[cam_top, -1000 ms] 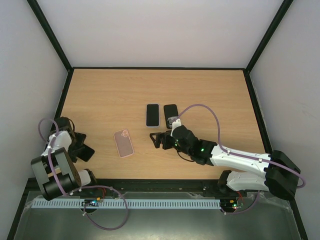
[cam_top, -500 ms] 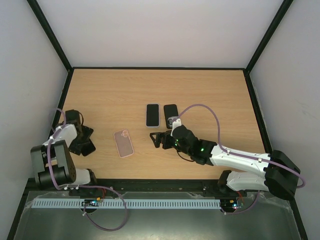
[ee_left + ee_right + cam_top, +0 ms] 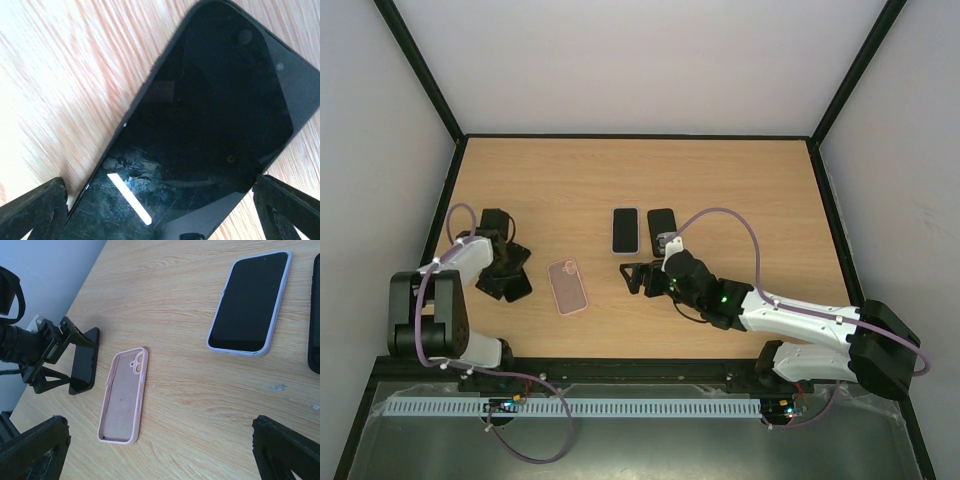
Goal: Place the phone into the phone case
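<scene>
A black phone (image 3: 517, 288) sits at the table's left, between my left gripper's (image 3: 508, 274) wide-set fingers. In the left wrist view the phone (image 3: 210, 115) fills the frame and stays sharp while the wood streaks past. The left gripper (image 3: 160, 205) has a finger at each of the phone's edges. The empty pink phone case (image 3: 568, 286) lies open side up just right of it, and shows in the right wrist view (image 3: 124, 400) beside the phone (image 3: 82, 367). My right gripper (image 3: 636, 277) is open and empty, well above the table right of the case.
A phone in a white case (image 3: 625, 230) and a second black phone (image 3: 661, 230) lie side by side behind the right gripper. The black frame rail (image 3: 445, 200) runs close along the table's left edge.
My left gripper has swung away from the left edge, up and to the right toward the pink case, and the black phone has moved with it. The right arm has not moved.
</scene>
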You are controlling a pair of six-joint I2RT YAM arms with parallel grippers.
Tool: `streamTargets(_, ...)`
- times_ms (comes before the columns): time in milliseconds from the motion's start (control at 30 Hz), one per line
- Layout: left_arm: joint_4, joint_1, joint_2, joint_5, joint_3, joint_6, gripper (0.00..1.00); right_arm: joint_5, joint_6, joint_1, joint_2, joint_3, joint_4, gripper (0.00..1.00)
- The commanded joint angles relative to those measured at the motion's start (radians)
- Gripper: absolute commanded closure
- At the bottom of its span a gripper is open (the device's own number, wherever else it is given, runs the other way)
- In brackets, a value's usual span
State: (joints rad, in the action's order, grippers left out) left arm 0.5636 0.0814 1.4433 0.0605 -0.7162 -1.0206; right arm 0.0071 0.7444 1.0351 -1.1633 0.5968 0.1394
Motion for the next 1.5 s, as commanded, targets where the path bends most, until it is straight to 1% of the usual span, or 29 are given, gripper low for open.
streamTargets(0, 0.037, -0.076, 0.03, -0.052, -0.014, -0.065, 0.0, 0.035, -0.016, -0.003, 0.006, -0.01, 0.019, 0.03)
streamTargets(100, 0.048, -0.127, 0.053, -0.045, -0.036, -0.058, 0.0, 0.04, -0.027, -0.003, 0.009, -0.004, 0.007, 0.02)
streamTargets(200, 0.072, -0.176, 0.068, -0.026, -0.062, -0.014, 0.0, 0.046, -0.03, -0.003, 0.019, -0.006, 0.006, 0.03)
streamTargets(300, 0.094, -0.197, 0.087, -0.013, -0.065, 0.021, 0.0, 0.048, -0.024, -0.003, 0.03, -0.017, 0.012, 0.03)
streamTargets(433, 0.101, -0.187, 0.108, 0.017, -0.048, 0.039, 0.0, 0.047, -0.02, -0.004, 0.039, -0.025, 0.011, 0.03)
streamTargets(567, 0.062, -0.143, 0.123, 0.031, -0.047, 0.071, 0.01, 0.047, -0.029, -0.003, 0.049, -0.018, -0.004, 0.03)
streamTargets(700, 0.002, -0.113, 0.153, 0.0, -0.066, 0.148, 0.01, 0.057, -0.034, -0.004, 0.059, -0.014, -0.015, 0.02)
streamTargets(867, 0.014, -0.105, 0.203, 0.011, -0.095, 0.181, 0.03, 0.054, -0.033, -0.003, 0.049, -0.008, -0.014, 0.03)
streamTargets(1033, 0.013, -0.097, 0.217, -0.003, -0.07, 0.172, 0.09, 0.048, -0.033, -0.003, 0.037, 0.003, -0.017, 0.02)
streamTargets(1233, 0.009, -0.098, 0.18, -0.01, -0.028, 0.165, 0.19, 0.048, -0.029, -0.004, 0.031, 0.019, -0.025, 0.02)
streamTargets(1333, 0.011, -0.105, 0.167, -0.028, -0.003, 0.163, 0.21, 0.043, -0.02, -0.003, 0.026, 0.022, -0.028, 0.03)
streamTargets(1467, 0.011, -0.124, 0.139, -0.043, 0.013, 0.158, 0.27, 0.042, -0.007, -0.003, 0.027, 0.023, -0.036, 0.03)
